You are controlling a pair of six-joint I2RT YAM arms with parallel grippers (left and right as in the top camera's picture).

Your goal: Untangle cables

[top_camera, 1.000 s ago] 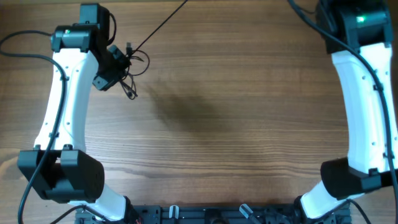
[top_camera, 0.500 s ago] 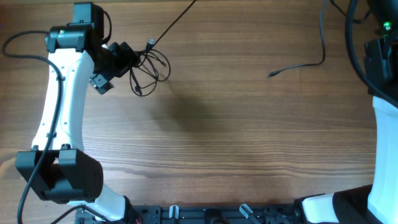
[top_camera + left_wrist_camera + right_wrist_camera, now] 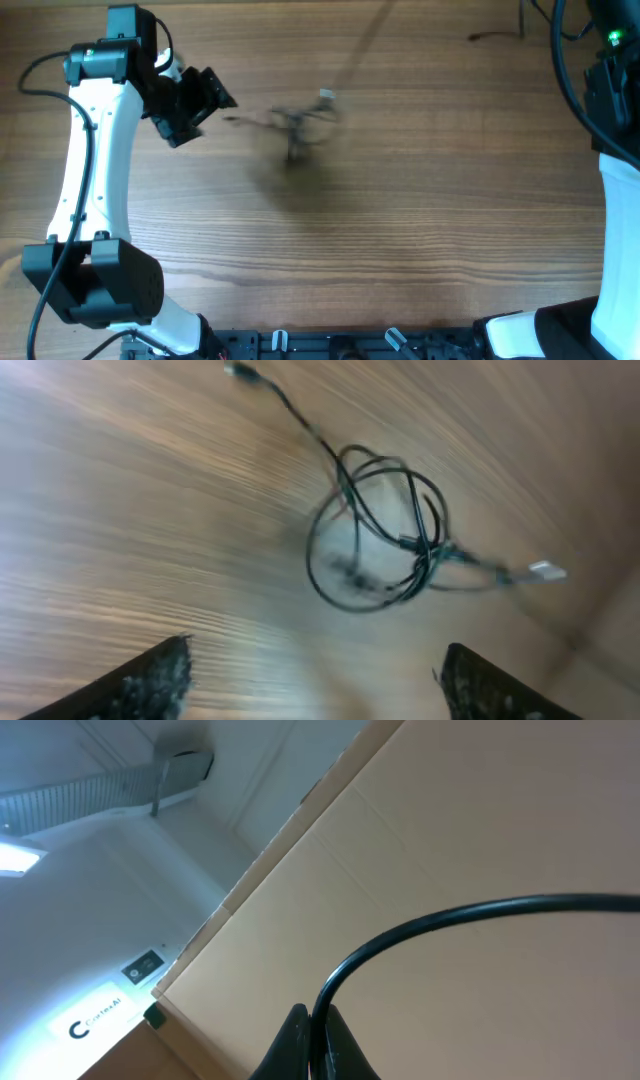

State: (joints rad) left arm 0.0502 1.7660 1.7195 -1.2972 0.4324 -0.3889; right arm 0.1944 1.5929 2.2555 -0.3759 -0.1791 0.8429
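The cables [image 3: 385, 540] hang as a small tangle of thin black loops with a silver plug above the wood, ahead of my left gripper [image 3: 318, 650]. Its jaws stand wide apart with nothing between them. From overhead the tangle [image 3: 296, 122] is smeared by motion, right of the left gripper [image 3: 203, 115] and apart from it. A faint strand [image 3: 360, 45] runs from it toward the far edge. My right gripper [image 3: 317, 1020] is raised off the table and shut on one black cable [image 3: 450, 918]. That gripper lies outside the overhead view.
A loose cable end [image 3: 487, 38] lies near the far right edge of the table. The right arm [image 3: 612, 90] stands along the right side. The left arm's white link [image 3: 90, 170] runs down the left side. A rail [image 3: 330, 345] lines the near edge.
My left gripper opened and let go of the tangle. The tangle swung to the right through the air, away from it. The loose cable end at the right moved farther back.
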